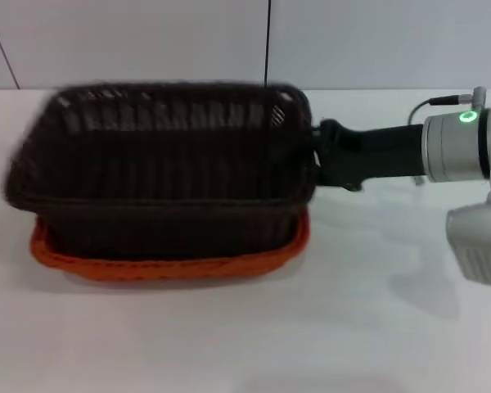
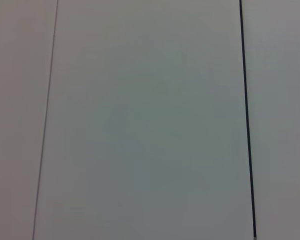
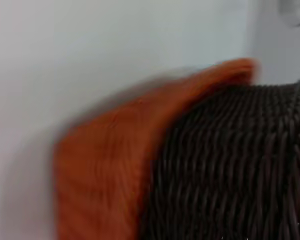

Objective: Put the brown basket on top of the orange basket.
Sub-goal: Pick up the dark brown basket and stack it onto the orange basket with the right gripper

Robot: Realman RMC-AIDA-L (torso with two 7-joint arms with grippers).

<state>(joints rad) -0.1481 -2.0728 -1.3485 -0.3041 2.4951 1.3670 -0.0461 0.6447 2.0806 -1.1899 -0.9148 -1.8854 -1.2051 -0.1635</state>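
Observation:
The brown basket (image 1: 159, 168) sits over the orange basket (image 1: 172, 266), its lower part inside it. Only the orange rim shows, along the front and both sides. My right gripper (image 1: 313, 160) reaches in from the right and is shut on the brown basket's right rim. In the right wrist view the brown basket's woven wall (image 3: 230, 165) is close up, with the orange basket's wall (image 3: 105, 175) beside it. The left gripper is out of view; its wrist view shows only a plain wall.
The baskets stand on a white table (image 1: 352, 327) at its left-middle part. A white panelled wall (image 1: 376, 41) rises behind the table. My right arm (image 1: 458, 147) stretches across the table's right side.

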